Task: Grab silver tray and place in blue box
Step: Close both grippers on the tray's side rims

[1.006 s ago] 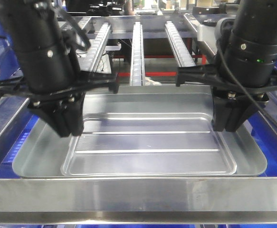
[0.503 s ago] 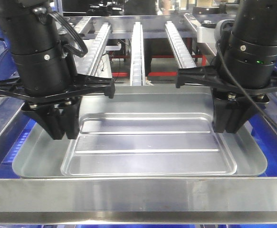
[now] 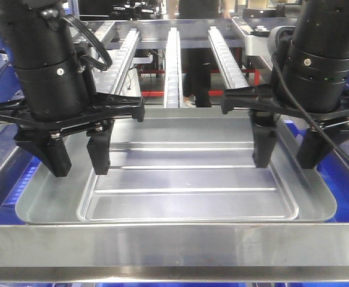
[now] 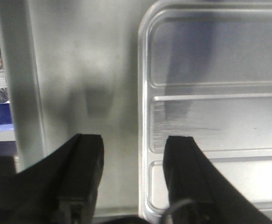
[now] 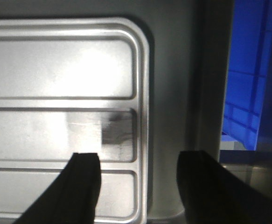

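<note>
There are no words, numbers, labels or signs that can be read in any of the views.
</note>
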